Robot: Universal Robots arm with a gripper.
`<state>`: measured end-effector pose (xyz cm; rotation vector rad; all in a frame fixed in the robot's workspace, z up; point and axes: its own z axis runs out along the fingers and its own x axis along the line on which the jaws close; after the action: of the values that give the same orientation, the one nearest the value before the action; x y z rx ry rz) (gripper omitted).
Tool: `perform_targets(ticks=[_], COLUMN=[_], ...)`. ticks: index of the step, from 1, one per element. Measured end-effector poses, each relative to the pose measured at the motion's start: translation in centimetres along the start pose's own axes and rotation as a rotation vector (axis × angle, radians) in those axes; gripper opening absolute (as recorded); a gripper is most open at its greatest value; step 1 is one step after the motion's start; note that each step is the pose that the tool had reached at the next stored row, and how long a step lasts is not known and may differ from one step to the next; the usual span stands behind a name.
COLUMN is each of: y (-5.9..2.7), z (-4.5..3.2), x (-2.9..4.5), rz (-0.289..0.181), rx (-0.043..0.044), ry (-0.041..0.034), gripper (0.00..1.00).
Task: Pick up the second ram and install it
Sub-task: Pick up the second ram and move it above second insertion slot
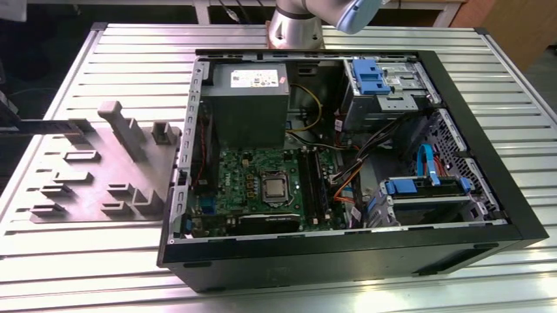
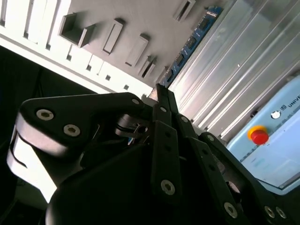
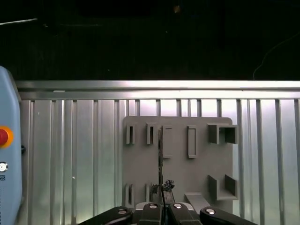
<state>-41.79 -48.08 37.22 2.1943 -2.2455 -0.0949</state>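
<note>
Layout, read from the exterior view's left: a grey holder plate [image 1: 100,166] with moulded blocks lies flat on the slatted metal desk [image 1: 87,261]. Just beside it, toward the exterior view's right, stands the open computer case [image 1: 348,264]. Inside the case, the grey power-supply box [image 1: 248,104] sits at the far end and the green motherboard [image 1: 252,182] lies nearer the camera. The long black sockets [image 1: 311,189] run along the board on the exterior view's right of the processor socket [image 1: 275,189], and loose cables [image 1: 348,176] lie close beside them. In the second wrist view the hand [image 2: 161,93] has its fingers drawn together and clamped on the second ram [image 2: 193,41]. The strip runs out from the fingertips with its chip face toward that camera. In the first wrist view the strip appears edge-on as a thin dark line above the plate, between two slots and seated in neither, so it is judged to be lifted clear of the holder and in transit. For this carry, hold the clamp force constant, as a thin board is likely to flex or slip if it is squeezed harder or released slightly. Keep the long edge level and travel slowly, because the overhanging length may swing. Bring the strip's long axis parallel to the sockets. Keep it above the case rim and away from the cables, which could snag the board or block its seat
</note>
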Motion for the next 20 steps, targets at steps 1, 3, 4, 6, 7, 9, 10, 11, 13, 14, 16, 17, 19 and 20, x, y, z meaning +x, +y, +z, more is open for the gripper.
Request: perform_targets(ticks=[1,3,4,6,7,9,10,11,13,14,16,17,19,20], y=[0.02,0.05,0.07,0.11,0.13,0.16,0.17,0.19,0.21,0.22,0.22,0.22,0.22,0.21], z=[-0.43,-1.24,-1.62,-2.45,-2.89,-3.58,-3.91,-4.25,-4.82,-4.91,-4.92,-4.93,-4.96,-4.96], x=[-0.02,-0.06,-0.07,-0.11,-0.14,-0.17,-0.18,-0.20,-0.22,-0.22,-0.22,-0.23,-0.23,-0.23], rz=[0.000,0.000,0.000,0.000,0.000,0.000,0.000,0.000,0.000,0.000,0.000,0.000,0.000,0.000], rx=[0.0001,0.0001,0.0001,0.0001,0.0001,0.0001,0.0002,0.0002,0.0000,0.0002,0.0003,0.0003,0.0002,0.0002], ry=[0.0000,0.0000,0.0000,-0.0001,0.0000,0.0000,-0.0001,-0.0001,0.0001,-0.0001,0.0000,0.0001,0.0005,0.0004], gripper=[0.11,0.11,0.11,0.11,0.11,0.11,0.11,0.11,0.11,0.11,0.11,0.11,0.11,0.11])
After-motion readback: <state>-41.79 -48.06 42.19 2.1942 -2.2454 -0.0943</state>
